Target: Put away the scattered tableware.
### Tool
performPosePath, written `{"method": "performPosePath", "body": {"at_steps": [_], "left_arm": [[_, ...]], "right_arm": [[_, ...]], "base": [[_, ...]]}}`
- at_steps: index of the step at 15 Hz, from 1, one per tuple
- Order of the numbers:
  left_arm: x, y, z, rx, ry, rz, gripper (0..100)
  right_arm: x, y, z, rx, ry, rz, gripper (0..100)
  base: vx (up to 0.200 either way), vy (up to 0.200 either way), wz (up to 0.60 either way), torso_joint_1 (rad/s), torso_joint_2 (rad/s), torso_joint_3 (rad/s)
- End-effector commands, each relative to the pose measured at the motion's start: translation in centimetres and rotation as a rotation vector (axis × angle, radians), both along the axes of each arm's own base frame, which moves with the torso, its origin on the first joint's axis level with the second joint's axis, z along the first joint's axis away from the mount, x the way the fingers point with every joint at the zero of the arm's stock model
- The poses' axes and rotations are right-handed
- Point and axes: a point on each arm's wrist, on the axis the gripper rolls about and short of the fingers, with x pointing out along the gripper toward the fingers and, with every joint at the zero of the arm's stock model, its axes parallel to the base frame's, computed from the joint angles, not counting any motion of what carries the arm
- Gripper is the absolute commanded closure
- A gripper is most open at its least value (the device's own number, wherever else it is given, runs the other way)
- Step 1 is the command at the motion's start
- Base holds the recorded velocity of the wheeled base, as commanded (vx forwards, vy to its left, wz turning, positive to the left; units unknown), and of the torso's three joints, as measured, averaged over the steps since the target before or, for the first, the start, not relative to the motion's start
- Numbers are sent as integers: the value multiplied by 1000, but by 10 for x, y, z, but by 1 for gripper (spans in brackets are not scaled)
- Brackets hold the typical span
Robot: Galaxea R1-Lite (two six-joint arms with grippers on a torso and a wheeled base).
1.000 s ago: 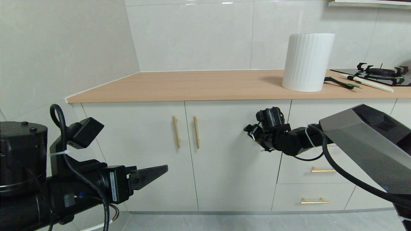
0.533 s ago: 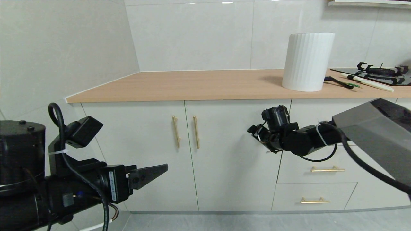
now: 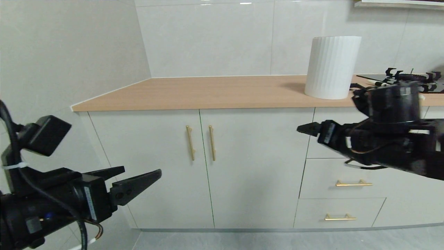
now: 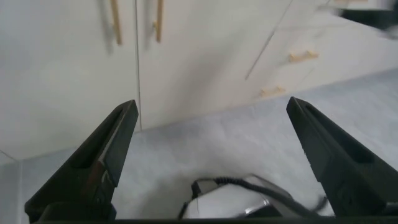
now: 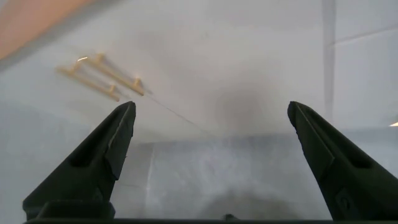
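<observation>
Landmark: white ribbed canister (image 3: 332, 67), standing on the wooden counter (image 3: 208, 92). The tableware lies on the counter just to the robot's right of the canister, between it and the stove (image 3: 412, 77). A white-handled utensil (image 3: 374, 82) shows there; the right arm hides the rest, so I can't tell its exact long axis.

The right gripper (image 3: 305, 129) hangs below the canister in front of the drawer fronts, its jaws apart with nothing between them, as the right wrist view (image 5: 211, 107) shows. It points toward the robot's left, away from the utensils.

The left gripper (image 3: 141, 171) is well apart from the canister, low and to the robot's left, also spread and empty.

The right arm is clearly nearer. It likely needs to rise and turn back over the counter.
</observation>
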Motion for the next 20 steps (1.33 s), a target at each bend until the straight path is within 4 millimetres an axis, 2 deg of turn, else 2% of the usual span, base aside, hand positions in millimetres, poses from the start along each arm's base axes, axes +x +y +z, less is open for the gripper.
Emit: {"method": "performPosePath", "body": {"at_steps": [1, 2, 3, 4, 5, 6, 8, 10, 11, 14, 17, 20], "left_arm": [[-26, 14, 11, -37, -89, 26, 0], [-39, 21, 12, -50, -124, 39, 0], [-51, 28, 12, -62, -149, 52, 0], [-58, 33, 9, -63, -156, 62, 0], [-77, 43, 2, -45, -173, 75, 0], [-88, 49, -4, -18, -188, 84, 0], [-114, 61, -14, 10, -251, 120, 0], [-139, 70, -29, -3, -300, 157, 0], [-158, 75, -41, -17, -340, 170, 0], [-185, 78, -57, -38, -431, 211, 0], [-181, 77, -66, 1, -403, 359, 0], [-175, 77, -80, 54, -370, 482, 0]], "right_arm": [[-132, -69, 18, -107, -255, 56, 0], [-163, -85, 11, -129, -319, 56, 0], [-186, -98, 5, -148, -362, 38, 0], [-199, -106, -1, -173, -375, 5, 0], [-221, -122, -14, -255, -353, -117, 0], [-236, -129, -21, -289, -352, -190, 0], [-264, -135, -32, -305, -383, -298, 0], [-287, -136, -42, -359, -419, -388, 0], [-302, -134, -51, -417, -445, -433, 0], [-322, -133, -63, -517, -552, -419, 0], [-316, -134, -72, -530, -506, -464, 0], [-305, -136, -90, -558, -423, -538, 0]], "base": [[0, 0, 0, 0, 0, 0], [0, 0, 0, 0, 0, 0], [0, 0, 0, 0, 0, 0], [0, 0, 0, 0, 0, 0], [0, 0, 0, 0, 0, 0], [0, 0, 0, 0, 0, 0], [0, 0, 0, 0, 0, 0], [0, 0, 0, 0, 0, 0], [0, 0, 0, 0, 0, 0], [0, 0, 0, 0, 0, 0], [0, 0, 0, 0, 0, 0], [0, 0, 0, 0, 0, 0]]}}
